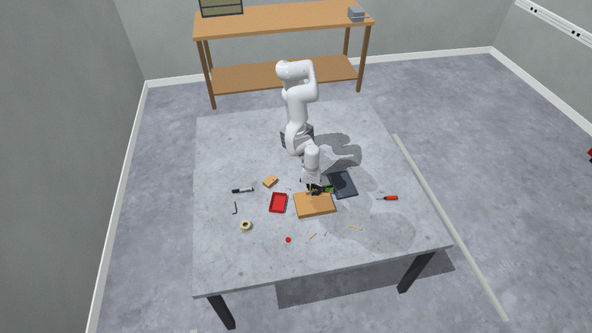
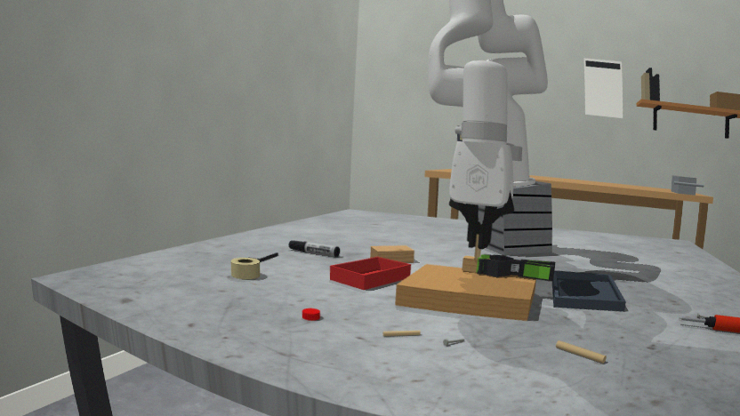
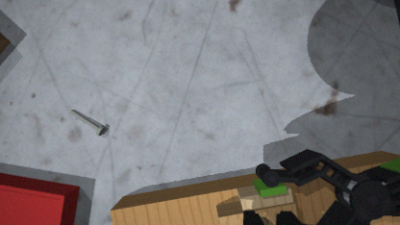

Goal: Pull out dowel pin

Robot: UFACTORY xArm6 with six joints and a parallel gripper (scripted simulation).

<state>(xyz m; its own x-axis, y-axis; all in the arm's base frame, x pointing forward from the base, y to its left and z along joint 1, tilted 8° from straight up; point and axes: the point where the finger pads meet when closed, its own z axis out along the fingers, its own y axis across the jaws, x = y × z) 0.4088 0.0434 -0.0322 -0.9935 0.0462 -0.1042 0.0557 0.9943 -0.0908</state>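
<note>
The small wooden block [image 2: 469, 264] lies on the far edge of the bench board [image 2: 465, 292], held by the black and green spring clamp [image 2: 514, 268]. The thin dowel pin [image 2: 476, 252] stands upright from the block's top. My gripper [image 2: 478, 243] points straight down over the block and is shut on the pin's upper end. I cannot tell how deep the pin sits in its hole. In the wrist view the block [image 3: 255, 202], the clamp [image 3: 332, 180] and the board [image 3: 192, 209] show at the bottom. The bench stop is hidden. The gripper also shows in the top view [image 1: 310, 186].
A red tray [image 2: 369, 272] lies left of the board, a dark tray [image 2: 586, 291] right of it. Two loose dowels [image 2: 401, 333] [image 2: 580, 351], a screw [image 2: 453, 341] and a red cap [image 2: 310, 314] lie in front. A marker [image 2: 314, 248], tape roll [image 2: 245, 268], wood block [image 2: 392, 252] and screwdriver [image 2: 719, 323] lie around.
</note>
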